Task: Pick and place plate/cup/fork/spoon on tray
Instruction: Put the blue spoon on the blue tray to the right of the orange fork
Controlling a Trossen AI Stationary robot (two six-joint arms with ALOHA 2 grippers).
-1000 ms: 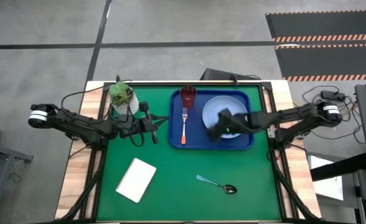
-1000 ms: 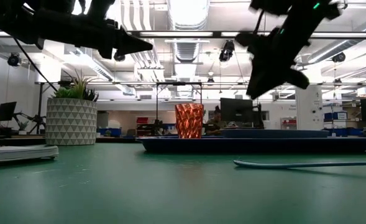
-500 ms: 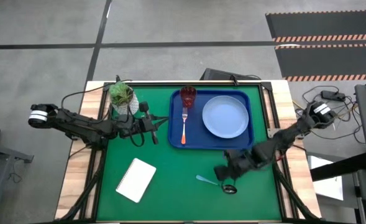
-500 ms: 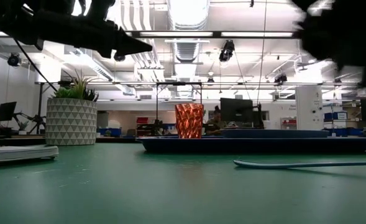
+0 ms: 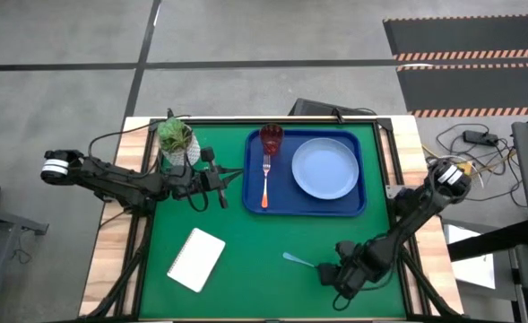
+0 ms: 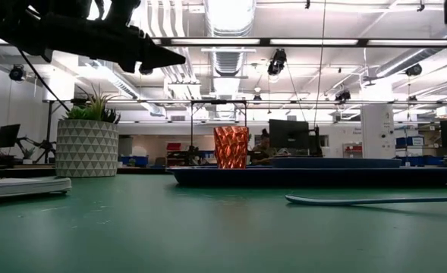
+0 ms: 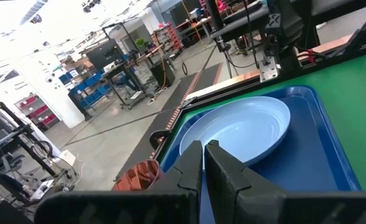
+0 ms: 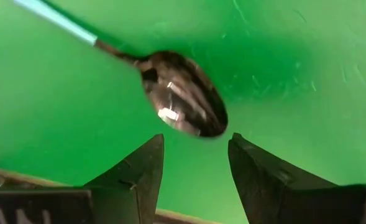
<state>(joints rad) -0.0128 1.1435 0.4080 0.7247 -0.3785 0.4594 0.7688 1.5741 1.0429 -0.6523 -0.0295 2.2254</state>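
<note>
The dark-blue tray [image 5: 255, 193] lies at the far middle of the green mat. It holds the light-blue plate [image 5: 324, 168], the dark-red cup [image 5: 272, 137] and the orange-handled fork [image 5: 265, 179]. The spoon [image 8: 183, 102] lies on the mat near the front right, its teal handle [image 5: 297, 260] pointing left. My right gripper [image 8: 195, 165] is low over the spoon's bowl, open, with its fingertips just short of the bowl's end on either side. My left gripper [image 5: 228, 177] hangs shut and holds nothing, left of the tray.
A white pot with a green plant [image 5: 176, 139] stands at the far left of the mat. A white notepad [image 5: 196, 259] lies at the near left. The mat's near right edge is close behind my right gripper.
My right gripper has left the spot above the plate and swung toward the table's near edge, coming down to the spoon's bowl. Plate, cup, fork and spoon have stayed where they were.
</note>
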